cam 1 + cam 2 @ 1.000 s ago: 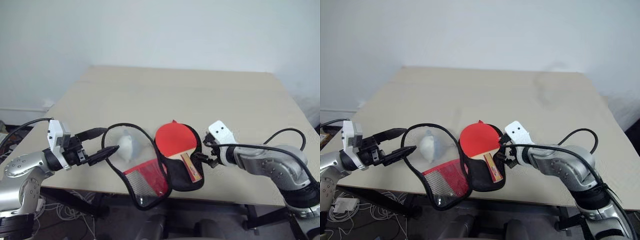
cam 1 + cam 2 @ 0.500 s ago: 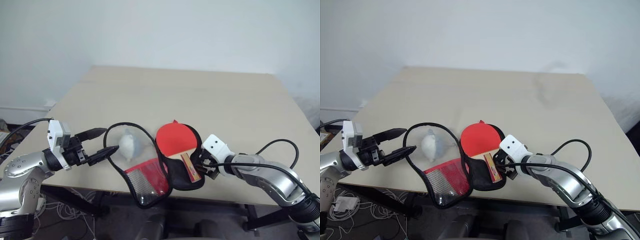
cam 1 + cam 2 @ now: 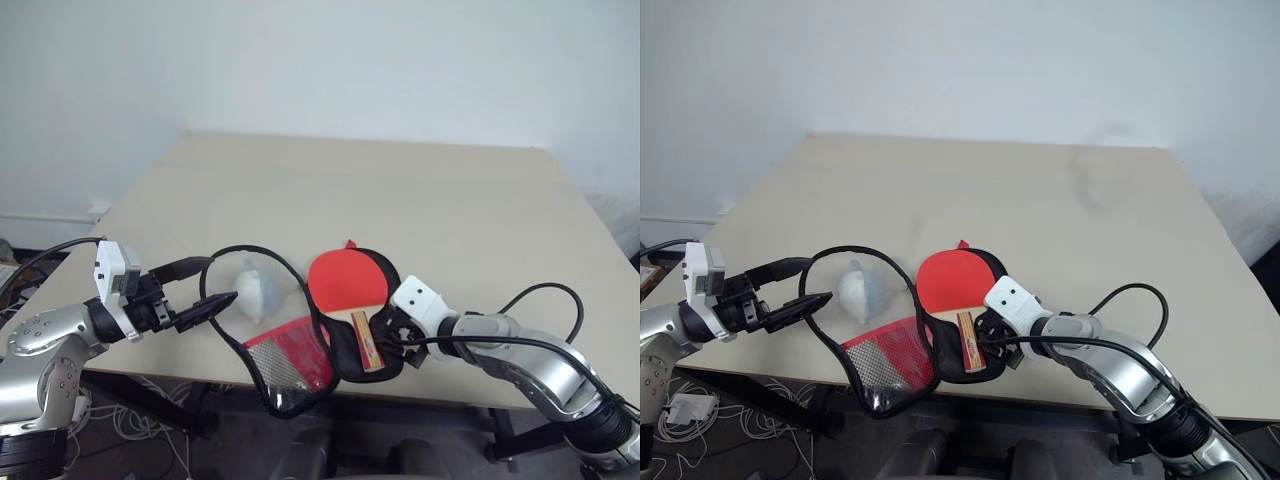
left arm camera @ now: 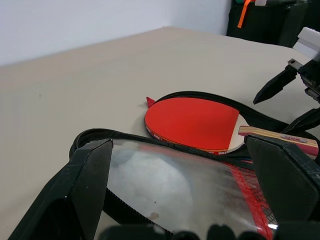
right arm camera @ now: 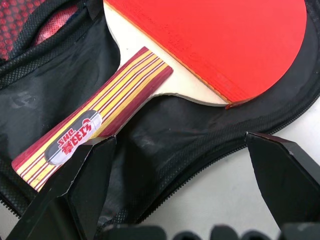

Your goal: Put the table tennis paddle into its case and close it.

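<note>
The table tennis paddle (image 3: 347, 280) lies red face up on the black lower half of the open case (image 3: 296, 358), at the table's near edge. Its striped wooden handle (image 5: 95, 117) points toward me. My right gripper (image 3: 386, 334) is open, low over the case just right of the handle, which lies by one of its fingers (image 5: 80, 185). The case's lid (image 4: 165, 180) stands raised. My left gripper (image 3: 217, 281) is open at the lid's left rim, and the rim passes between its fingers.
A whitish patch shows in the raised lid's clear window. The case overhangs the table's near edge. A black cable loops beside my right arm. The far half of the table is bare.
My right gripper has come in toward the left, closer to the handle, and rolled. The paddle's handle has swung a little left. My left gripper has stayed still.
</note>
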Available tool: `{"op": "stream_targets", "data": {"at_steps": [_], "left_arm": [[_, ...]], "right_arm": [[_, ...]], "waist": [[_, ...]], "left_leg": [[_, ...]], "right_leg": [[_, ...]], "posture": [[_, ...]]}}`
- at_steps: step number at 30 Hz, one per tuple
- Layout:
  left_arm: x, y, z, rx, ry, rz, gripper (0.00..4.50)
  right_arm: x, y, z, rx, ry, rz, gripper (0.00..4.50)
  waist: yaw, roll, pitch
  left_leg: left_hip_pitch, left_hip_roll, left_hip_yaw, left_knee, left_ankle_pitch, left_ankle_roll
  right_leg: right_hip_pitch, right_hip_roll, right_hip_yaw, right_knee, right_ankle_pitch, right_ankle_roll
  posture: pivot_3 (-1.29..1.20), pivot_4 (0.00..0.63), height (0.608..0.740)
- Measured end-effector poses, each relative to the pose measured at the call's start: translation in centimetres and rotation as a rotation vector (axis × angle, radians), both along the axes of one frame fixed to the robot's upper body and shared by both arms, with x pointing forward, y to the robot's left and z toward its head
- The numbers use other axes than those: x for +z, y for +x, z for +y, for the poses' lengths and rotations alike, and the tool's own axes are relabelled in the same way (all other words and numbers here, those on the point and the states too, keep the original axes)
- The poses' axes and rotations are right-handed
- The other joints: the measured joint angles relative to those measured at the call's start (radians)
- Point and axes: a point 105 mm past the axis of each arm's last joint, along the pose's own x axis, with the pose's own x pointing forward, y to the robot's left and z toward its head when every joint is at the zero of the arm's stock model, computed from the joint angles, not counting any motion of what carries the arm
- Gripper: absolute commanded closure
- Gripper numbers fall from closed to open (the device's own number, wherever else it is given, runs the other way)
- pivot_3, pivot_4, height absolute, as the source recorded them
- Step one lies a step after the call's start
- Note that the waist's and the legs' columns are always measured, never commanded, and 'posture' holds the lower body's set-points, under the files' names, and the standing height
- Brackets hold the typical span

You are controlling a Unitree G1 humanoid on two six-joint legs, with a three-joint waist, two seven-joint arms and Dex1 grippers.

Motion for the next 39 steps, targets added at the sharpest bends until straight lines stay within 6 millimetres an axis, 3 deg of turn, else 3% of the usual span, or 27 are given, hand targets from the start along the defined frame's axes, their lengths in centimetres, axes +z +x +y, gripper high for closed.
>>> {"op": "stream_targets", "data": {"at_steps": [7, 12, 23, 39], "left_arm": [[0.0, 0.0, 0.0, 0.002, 0.001, 0.000, 0.00], [0.0, 0.0, 0.0, 0.002, 0.001, -0.001, 0.00], [0.1, 0.1, 0.0, 0.004, 0.005, -0.005, 0.00], [0.1, 0.1, 0.1, 0.005, 0.006, -0.007, 0.00]], "right_arm": [[3.3, 2.6, 0.3, -0.050, 0.051, -0.092, 0.04], [4.3, 3.0, 1.8, -0.058, 0.108, -0.092, 0.04], [3.0, 3.8, 4.7, -0.052, 0.113, -0.064, 0.04], [1.0, 3.5, 8.4, 0.089, 0.046, -0.105, 0.04]], "waist": [[0.000, 0.000, 0.000], [0.000, 0.000, 0.000], [0.000, 0.000, 0.000], [-0.001, 0.000, 0.000]], "left_leg": [[0.000, 0.000, 0.000, 0.000, 0.000, 0.000], [0.000, 0.000, 0.000, 0.000, 0.000, 0.000], [0.001, -0.001, 0.001, 0.000, 0.000, 0.000], [0.002, -0.001, 0.001, 0.000, 0.000, 0.000]], "right_leg": [[0.000, 0.000, 0.000, 0.000, 0.001, -0.001], [0.000, 0.001, 0.000, 0.000, 0.003, -0.005], [0.000, 0.002, 0.000, 0.001, 0.005, -0.003], [0.000, 0.004, 0.000, 0.002, 0.006, -0.002]], "posture": [[0.00, 0.000, 0.707], [0.00, 0.000, 0.707], [0.00, 0.000, 0.707], [0.00, 0.000, 0.707]]}}
